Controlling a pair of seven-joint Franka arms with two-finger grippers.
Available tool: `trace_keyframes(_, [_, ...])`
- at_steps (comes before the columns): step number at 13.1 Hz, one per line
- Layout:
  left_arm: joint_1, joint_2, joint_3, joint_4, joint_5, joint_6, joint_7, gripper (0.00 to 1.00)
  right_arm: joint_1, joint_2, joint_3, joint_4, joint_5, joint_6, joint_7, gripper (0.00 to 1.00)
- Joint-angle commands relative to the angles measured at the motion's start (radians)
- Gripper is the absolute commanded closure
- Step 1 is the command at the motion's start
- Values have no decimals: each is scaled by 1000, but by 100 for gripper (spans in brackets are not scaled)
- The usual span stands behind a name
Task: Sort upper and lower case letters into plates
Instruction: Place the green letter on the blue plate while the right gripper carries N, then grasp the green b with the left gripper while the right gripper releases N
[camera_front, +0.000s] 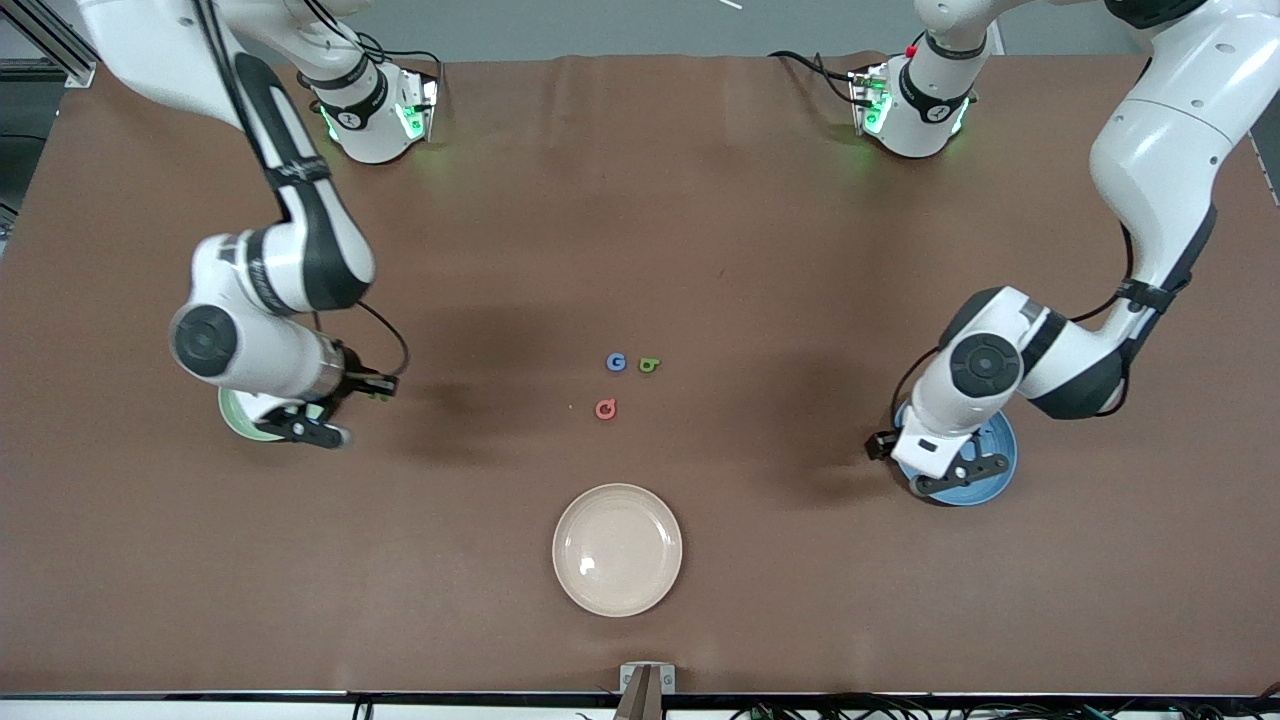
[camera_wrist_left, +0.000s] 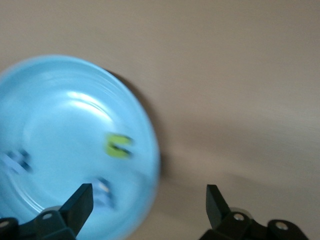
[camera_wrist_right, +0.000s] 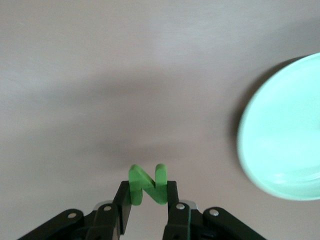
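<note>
My right gripper (camera_wrist_right: 148, 192) is shut on a green letter N (camera_wrist_right: 146, 184) and hangs over bare table beside the pale green plate (camera_wrist_right: 285, 135). From the front, that gripper (camera_front: 383, 386) sits just off the plate (camera_front: 238, 415). My left gripper (camera_wrist_left: 150, 205) is open with nothing between its fingers, over the rim of the blue plate (camera_wrist_left: 60, 100). In that plate lie a green letter (camera_wrist_left: 118, 145) and two blurred blue letters (camera_wrist_left: 105, 192). The left hand covers most of the blue plate (camera_front: 1000, 455) from the front. Mid-table lie a blue letter (camera_front: 616, 362), a green letter (camera_front: 649, 365) and a red-pink letter (camera_front: 605, 408).
A cream-beige plate (camera_front: 617, 549) sits nearer the front camera than the three loose letters. Brown table cover (camera_front: 640, 200) spreads between the arms' bases. A small clamp (camera_front: 646, 682) stands at the table's front edge.
</note>
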Motion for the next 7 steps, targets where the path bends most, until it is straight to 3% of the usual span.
trace_keyframes(1, [-128,-7,-10,-2,-1,-25,-258,0,-117,-91,22,-206,-39,130,-208,92])
trace_keyframes(6, [-332,32,-5,30,-33,-16,-620,0,-264,-60,22,-220,-127,162,-364,92])
trace_keyframes(7, [-389,50,-1,56,-39,-16,-685,5,-285,-47,22,-220,-147,193,-380,92])
